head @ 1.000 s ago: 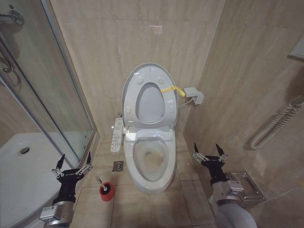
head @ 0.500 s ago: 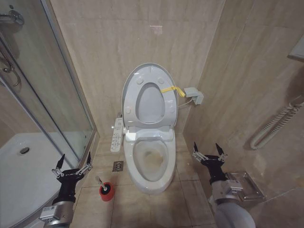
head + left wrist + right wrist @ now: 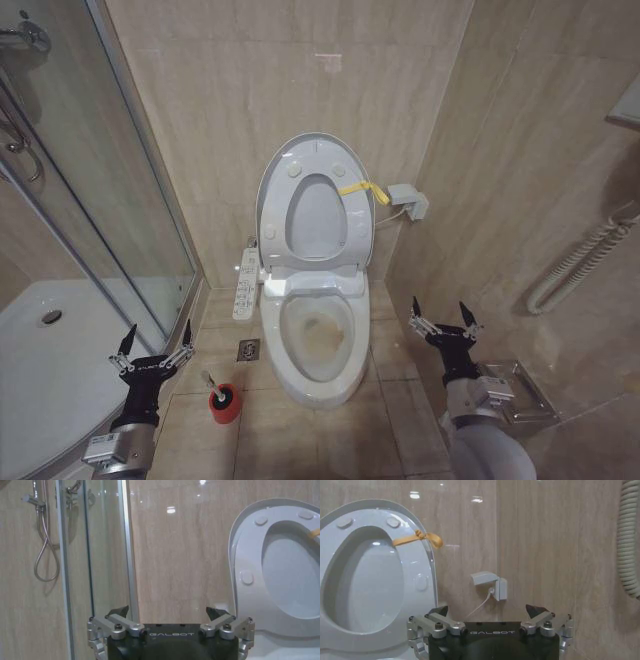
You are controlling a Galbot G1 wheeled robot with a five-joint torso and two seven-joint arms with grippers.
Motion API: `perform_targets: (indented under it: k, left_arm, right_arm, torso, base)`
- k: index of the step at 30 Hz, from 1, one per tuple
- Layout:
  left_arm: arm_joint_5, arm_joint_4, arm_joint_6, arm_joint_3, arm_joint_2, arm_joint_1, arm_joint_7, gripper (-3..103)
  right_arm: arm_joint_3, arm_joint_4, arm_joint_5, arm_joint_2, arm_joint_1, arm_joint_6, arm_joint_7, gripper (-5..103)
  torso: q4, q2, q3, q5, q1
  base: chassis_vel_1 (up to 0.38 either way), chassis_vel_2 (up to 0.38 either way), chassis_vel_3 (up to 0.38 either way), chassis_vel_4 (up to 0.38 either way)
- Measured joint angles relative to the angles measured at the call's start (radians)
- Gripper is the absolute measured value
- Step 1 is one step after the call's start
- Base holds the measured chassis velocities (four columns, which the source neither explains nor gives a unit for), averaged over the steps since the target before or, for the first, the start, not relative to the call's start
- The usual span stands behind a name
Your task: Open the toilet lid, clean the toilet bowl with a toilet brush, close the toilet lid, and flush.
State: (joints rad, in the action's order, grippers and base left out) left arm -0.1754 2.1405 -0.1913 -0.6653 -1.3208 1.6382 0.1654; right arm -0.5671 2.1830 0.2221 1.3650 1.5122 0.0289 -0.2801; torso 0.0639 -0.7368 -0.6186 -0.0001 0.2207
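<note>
- The toilet lid (image 3: 312, 205) stands raised against the tiled wall behind the toilet bowl (image 3: 318, 345), with the ring seat lifted against it; both wrist views cut the lid off at one edge.
- A yellow band (image 3: 358, 188) is knotted at the raised lid's rim, on the side nearest the small white wall box (image 3: 408, 201).
- The toilet bowl is uncovered, brownish-yellow staining showing inside; its pedestal base is hard to make out from above.
- The toilet brush (image 3: 222, 397) sits in its red holder on the floor, on the shower side of the bowl; the bristles are hidden inside the holder.
- The left hand (image 3: 152, 346) hangs above the floor beyond the brush from the bowl, fingers spread wide and grasping nothing.
- The right hand (image 3: 442, 324) hovers on the bowl's other side, fingers likewise spread and empty.
- A white control panel (image 3: 245, 283) projects beside the bowl's rear, on the brush side.
- Beige tiles cover the floor (image 3: 390, 420) and walls; a small floor drain (image 3: 248, 349) lies between brush and bowl.
- A glass shower enclosure (image 3: 120, 200) with a white tray stands past the brush, partly cut off.
</note>
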Motion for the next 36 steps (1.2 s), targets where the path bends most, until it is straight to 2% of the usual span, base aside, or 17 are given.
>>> perform_targets:
  k: [36]
  left_arm:
    - [0.0,0.0,0.0,0.0,0.0,0.0,0.0,100]
  right_arm:
    - [-0.006,0.001,0.004,-0.001,-0.004,0.009,-0.002,100]
  torso:
    - [0.0,0.0,0.0,0.0,0.0]
  base:
    - [0.0,0.0,0.0,0.0]
